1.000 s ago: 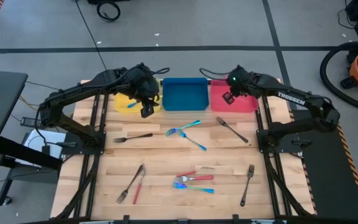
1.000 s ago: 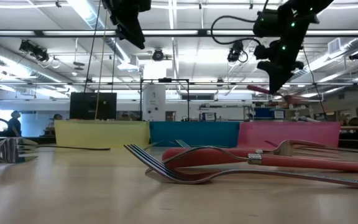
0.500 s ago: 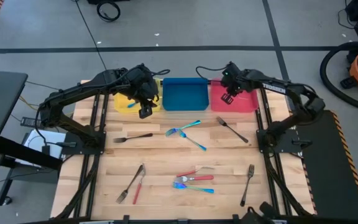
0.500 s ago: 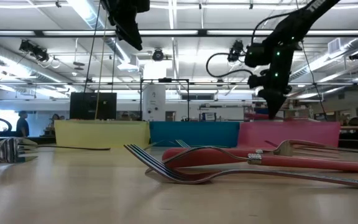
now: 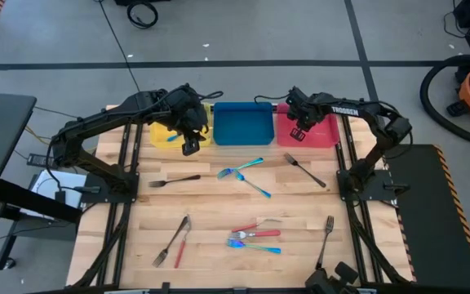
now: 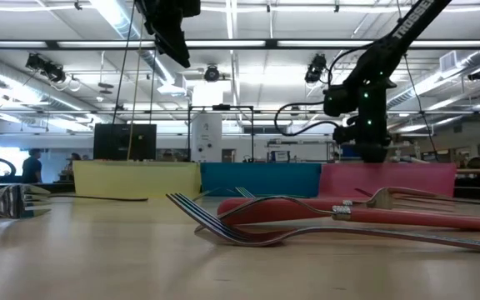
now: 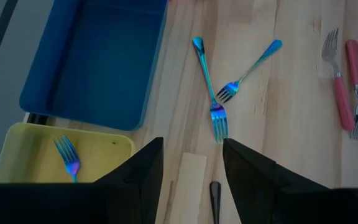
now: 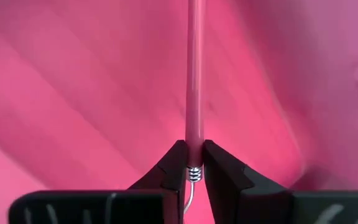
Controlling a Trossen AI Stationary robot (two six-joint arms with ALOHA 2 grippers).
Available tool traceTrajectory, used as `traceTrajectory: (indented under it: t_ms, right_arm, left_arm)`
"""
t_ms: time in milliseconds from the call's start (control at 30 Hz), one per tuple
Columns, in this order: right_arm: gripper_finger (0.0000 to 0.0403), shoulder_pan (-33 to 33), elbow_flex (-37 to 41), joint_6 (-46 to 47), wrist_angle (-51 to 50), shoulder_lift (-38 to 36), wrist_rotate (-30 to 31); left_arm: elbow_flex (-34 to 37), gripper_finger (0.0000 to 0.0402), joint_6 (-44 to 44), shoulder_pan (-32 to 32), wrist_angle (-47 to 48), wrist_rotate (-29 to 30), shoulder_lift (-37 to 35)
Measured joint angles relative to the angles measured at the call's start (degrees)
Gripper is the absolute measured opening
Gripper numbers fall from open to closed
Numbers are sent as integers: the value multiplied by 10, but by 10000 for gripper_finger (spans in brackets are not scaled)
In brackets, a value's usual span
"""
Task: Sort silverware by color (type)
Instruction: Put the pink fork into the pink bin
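Over the red tray at the bench's far right corner I have the right gripper lowered, its fingers pinched together on a red-handled utensil; the pink handle runs out ahead of them above the tray floor, and its metal end is cut off below the fingers, so I cannot say whether it is a fork, spoon or knife. From the low camera that gripper sinks behind the tray wall and its tip is hidden.

The left gripper hangs at the far left of the bench, by the near edge of the yellow tray and the blue tray; its fingers stand apart with nothing between them. One blue fork lies in the yellow tray.

On the bench I count two crossed teal forks near the middle, a dark fork toward the left edge, another dark fork right of centre, and a third near the near right corner. A dark utensil and a red-handled one lie side by side near the near left, their types hard to make out. A heap of red and blue pieces lies at the near middle; they overlap and I cannot separate them
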State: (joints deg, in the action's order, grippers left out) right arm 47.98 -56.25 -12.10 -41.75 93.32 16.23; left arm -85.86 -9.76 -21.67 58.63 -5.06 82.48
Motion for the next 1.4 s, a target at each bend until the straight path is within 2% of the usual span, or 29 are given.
traceTrajectory:
  t_ms: [233, 467, 633, 767, 933, 1133, 1400]
  right_arm:
    - [88, -15, 0, -2, -12, -2, 55]
    - [124, -28, 0, 5, -12, -4, 54]
    - [138, -48, 0, 5, -19, -13, 96]
    - [138, -67, 0, 4, -24, -46, 125]
    - [138, -86, 0, 23, -32, -106, 127]
    - [137, -105, 0, 66, -34, -181, 125]
    - [137, -147, 0, 87, -38, -272, 57]
  left_arm:
    - [0, 167, 0, 0, 0, 0, 0]
    - [0, 167, 0, 0, 0, 0, 1]
    - [0, 167, -5, 5, -2, 0, 26]
    - [0, 167, -42, 16, -17, 1, 66]
    - [0, 167, -45, 27, -42, 0, 105]
    - [0, 167, -41, 36, -58, -1, 120]
    - [0, 167, 31, 82, -56, -2, 122]
